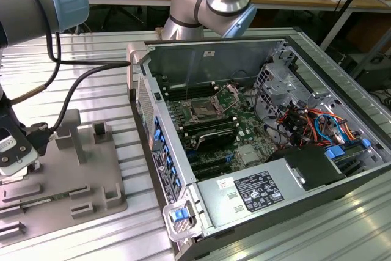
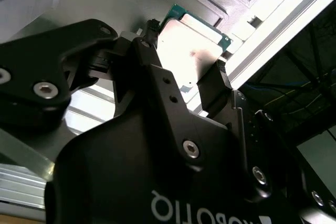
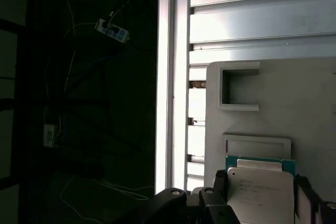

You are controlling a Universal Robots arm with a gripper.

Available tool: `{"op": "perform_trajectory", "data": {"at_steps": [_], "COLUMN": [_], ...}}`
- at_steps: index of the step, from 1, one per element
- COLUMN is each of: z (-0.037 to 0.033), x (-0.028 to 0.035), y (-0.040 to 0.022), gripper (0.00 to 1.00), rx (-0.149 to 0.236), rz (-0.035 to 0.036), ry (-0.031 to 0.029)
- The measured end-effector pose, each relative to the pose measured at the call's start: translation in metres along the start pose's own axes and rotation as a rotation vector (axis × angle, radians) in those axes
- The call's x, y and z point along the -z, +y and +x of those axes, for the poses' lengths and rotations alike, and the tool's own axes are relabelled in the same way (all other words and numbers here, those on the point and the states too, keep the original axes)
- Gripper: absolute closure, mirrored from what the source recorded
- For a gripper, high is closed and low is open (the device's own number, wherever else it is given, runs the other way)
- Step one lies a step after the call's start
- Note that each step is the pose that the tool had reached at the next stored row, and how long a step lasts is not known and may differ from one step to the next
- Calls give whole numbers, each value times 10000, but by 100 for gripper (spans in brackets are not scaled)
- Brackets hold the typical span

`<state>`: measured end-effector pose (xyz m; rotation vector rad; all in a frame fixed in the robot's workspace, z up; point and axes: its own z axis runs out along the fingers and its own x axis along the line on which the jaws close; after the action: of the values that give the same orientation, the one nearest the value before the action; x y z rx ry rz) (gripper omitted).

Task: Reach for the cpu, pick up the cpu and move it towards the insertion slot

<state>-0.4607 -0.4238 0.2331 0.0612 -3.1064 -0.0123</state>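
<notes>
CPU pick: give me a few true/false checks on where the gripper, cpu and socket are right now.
1. The gripper is at the cpu, over the grey fixture. True.
2. The cpu sits in the socket. False: it is at the fixture, outside the case.
3. The case is open, with the board exposed. True.
4. The gripper hangs over the socket. False: it is at the exterior view's left, off the case.
</notes>
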Motion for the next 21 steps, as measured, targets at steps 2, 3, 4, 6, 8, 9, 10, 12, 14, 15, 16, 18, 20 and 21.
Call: {"op": "perform_trajectory", "data": {"at_steps": [2,3,4,6,8,9,10,12,14,15,16,18,20,21], "z": [0,0,0,0,1,0,1,1,1,2,2,3,3,4], "x": [25,25,26,27,27,27,31,47,65,72,74,86,113,123], "y": [0,0,0,0,0,0,0,0,0,0,0,0,0,1], "gripper": [45,45,45,45,45,45,45,45,45,45,45,45,45,45], "rx": [-4,-6,-7,-8,-9,-8,-9,-9,-8,-8,-8,-8,-8,-9], "rz": [-2,-2,-1,-1,-1,-1,0,-1,-2,-1,-2,0,-1,-1], "ry": [-2,-3,-2,-1,0,0,0,0,-2,1,-2,1,0,0]}}
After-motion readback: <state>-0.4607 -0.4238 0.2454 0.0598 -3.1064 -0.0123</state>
